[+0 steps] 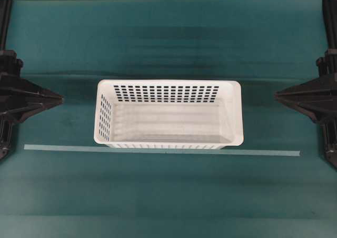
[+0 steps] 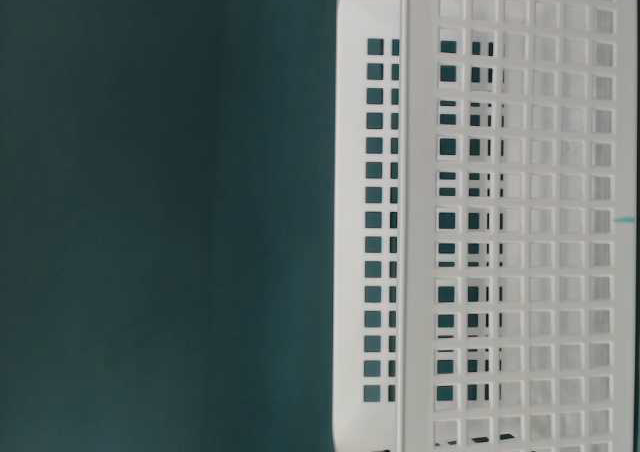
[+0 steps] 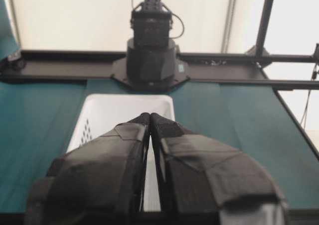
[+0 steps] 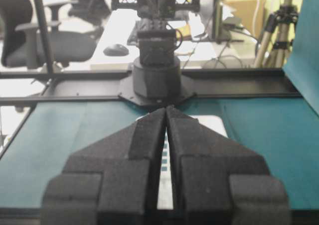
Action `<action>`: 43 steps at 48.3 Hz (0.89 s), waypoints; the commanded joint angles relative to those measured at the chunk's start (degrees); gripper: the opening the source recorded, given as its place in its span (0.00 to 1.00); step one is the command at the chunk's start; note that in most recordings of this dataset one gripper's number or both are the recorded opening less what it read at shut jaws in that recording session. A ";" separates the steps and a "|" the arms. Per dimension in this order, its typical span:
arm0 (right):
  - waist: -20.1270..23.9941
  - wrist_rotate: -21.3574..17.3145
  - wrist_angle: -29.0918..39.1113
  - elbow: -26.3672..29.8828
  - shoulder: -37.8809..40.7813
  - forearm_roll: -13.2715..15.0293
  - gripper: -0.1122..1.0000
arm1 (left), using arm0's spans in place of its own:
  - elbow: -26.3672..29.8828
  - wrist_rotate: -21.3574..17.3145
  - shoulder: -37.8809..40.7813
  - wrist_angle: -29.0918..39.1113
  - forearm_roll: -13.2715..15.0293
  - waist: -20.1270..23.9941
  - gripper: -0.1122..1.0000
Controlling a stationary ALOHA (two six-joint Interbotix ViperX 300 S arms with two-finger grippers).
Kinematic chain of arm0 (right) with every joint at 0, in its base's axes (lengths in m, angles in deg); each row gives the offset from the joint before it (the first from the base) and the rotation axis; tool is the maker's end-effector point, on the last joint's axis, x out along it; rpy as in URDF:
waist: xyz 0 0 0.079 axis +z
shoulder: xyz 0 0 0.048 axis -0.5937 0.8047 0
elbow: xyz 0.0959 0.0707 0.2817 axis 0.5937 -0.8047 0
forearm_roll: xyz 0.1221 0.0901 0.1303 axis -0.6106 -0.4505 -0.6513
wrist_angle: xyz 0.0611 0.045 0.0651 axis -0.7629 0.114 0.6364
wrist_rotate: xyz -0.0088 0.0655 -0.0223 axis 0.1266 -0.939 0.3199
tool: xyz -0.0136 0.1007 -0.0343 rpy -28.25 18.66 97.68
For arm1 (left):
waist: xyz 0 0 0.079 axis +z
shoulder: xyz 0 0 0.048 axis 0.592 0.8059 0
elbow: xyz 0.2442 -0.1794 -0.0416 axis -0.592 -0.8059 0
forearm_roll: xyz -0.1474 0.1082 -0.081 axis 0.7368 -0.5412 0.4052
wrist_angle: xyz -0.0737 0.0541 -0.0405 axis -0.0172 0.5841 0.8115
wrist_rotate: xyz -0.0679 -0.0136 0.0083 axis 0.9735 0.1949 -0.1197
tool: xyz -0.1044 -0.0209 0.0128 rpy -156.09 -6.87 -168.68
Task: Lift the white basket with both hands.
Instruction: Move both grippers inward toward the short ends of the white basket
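1. I see the white basket (image 1: 168, 114) standing upright in the middle of the teal table cover (image 1: 168, 43), its open top facing the overhead camera and nothing inside it.
2. Its front long wall sits right along a pale tape strip (image 1: 263, 152) that runs across the cover.
3. My left gripper (image 1: 59, 98) sits at the left edge of the overhead view, tip pointing toward the basket's short left wall, well apart from it.
4. In the left wrist view its fingers (image 3: 142, 123) are pressed together at the tips and hold nothing.
5. My right gripper (image 1: 277, 95) mirrors it at the right edge, also well clear of the basket.
6. From the right wrist camera its fingers (image 4: 154, 120) meet at the tips, nothing between them.
7. The table-level camera shows only the basket's perforated walls close up.
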 commanded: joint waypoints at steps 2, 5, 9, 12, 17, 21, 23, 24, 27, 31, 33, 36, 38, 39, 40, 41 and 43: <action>-0.09 -1.67 0.26 2.20 0.09 -3.43 0.23 | 2.55 4.92 1.23 0.26 -0.35 -0.70 0.23; -0.79 -3.78 2.02 3.96 0.62 -10.81 0.15 | 3.43 8.53 1.76 0.79 -0.44 -0.70 0.16; -2.72 -6.59 5.80 5.98 1.58 -18.63 0.11 | 4.75 13.71 2.20 2.99 -0.70 -0.70 0.08; -3.69 -7.91 10.55 7.65 2.37 -22.76 0.11 | 5.80 16.70 2.64 5.71 -0.70 -0.79 0.06; -5.80 -9.23 16.96 10.55 3.34 -25.31 0.11 | 8.53 21.27 3.25 11.43 -0.70 -0.70 0.06; -8.61 -11.16 23.20 13.10 4.39 -26.72 0.11 | 11.16 25.22 3.96 15.91 -0.70 -0.70 0.06; -10.37 -12.92 26.19 14.68 5.27 -27.33 0.11 | 12.66 27.95 4.48 18.37 -0.70 -0.70 0.06; -11.07 -13.89 27.51 15.38 5.71 -27.69 0.11 | 13.45 29.44 4.66 19.69 -0.79 -0.62 0.06; -12.92 -17.84 30.67 17.05 7.21 -28.12 0.11 | 15.91 34.72 5.01 24.70 -0.70 0.09 0.06; -15.38 -25.49 33.49 19.51 9.49 -28.12 0.11 | 18.11 40.78 5.45 29.62 -0.70 0.97 0.06; -16.08 -28.65 34.80 20.48 10.28 -27.86 0.11 | 18.98 43.86 5.71 31.55 -0.79 1.49 0.06; -16.87 -32.70 37.27 21.53 11.34 -27.25 0.11 | 20.39 48.25 6.33 33.31 -0.79 2.11 0.06; -17.14 -34.45 39.55 21.88 12.13 -26.63 0.11 | 21.36 51.06 7.03 33.93 -0.70 2.29 0.06; -17.14 -35.24 40.78 22.06 12.48 -26.37 0.11 | 21.71 52.47 7.38 34.28 -0.79 2.46 0.06; -17.23 -35.95 42.01 22.15 13.01 -26.37 0.11 | 22.15 53.79 7.73 34.45 -0.79 2.46 0.06; -17.31 -36.74 43.42 22.32 13.45 -26.28 0.11 | 22.41 54.93 8.17 34.72 -0.79 2.55 0.06; -17.31 -38.41 46.32 22.41 14.68 -25.93 0.11 | 23.03 56.78 9.32 35.16 -0.70 2.55 0.06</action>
